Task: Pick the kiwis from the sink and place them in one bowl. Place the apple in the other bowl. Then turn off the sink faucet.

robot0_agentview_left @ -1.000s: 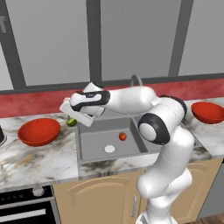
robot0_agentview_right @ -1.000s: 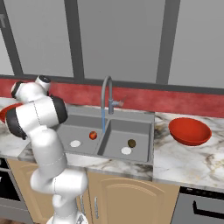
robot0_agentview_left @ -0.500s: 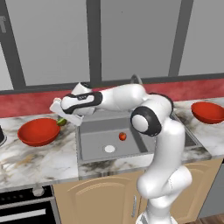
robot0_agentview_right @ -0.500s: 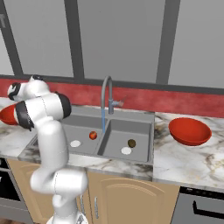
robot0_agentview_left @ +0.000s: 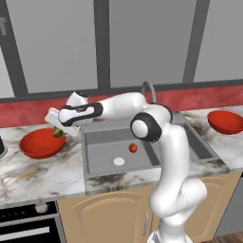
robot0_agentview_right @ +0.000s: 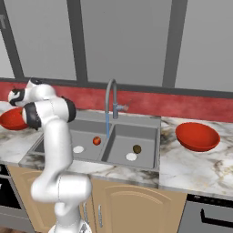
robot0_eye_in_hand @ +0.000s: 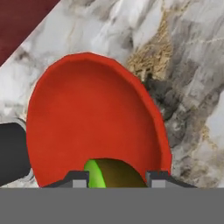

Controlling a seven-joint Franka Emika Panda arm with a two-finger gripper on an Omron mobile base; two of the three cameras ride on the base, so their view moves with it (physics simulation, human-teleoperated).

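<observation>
Marbled surface (robot0_agentview_left: 33, 173) lies bare around the left red bowl (robot0_agentview_left: 40, 143), above whose near rim my pincer (robot0_agentview_left: 60, 131) grips the green lime (robot0_eye_in_hand: 114, 175).

Gripper (robot0_agentview_left: 58, 131) with lime (robot0_agentview_left: 58, 133) over left bowl (robot0_agentview_left: 40, 144), apple (robot0_agentview_left: 133, 148) in sink (robot0_agentview_left: 99, 156), other bowl (robot0_agentview_left: 227, 122) far right

Hand (robot0_eye_in_hand: 117, 176) mostly cut off by the hand view's bottom edge; just two tips show, but the grip on the green lime (robot0_eye_in_hand: 114, 173) can be seen. Lime's lower part cut off too. Left red bowl (robot0_agentview_right: 12, 119) partly behind the arm in the right base view. Right basin of the sink (robot0_agentview_left: 197, 144) largely hidden by the arm in the left base view.
</observation>
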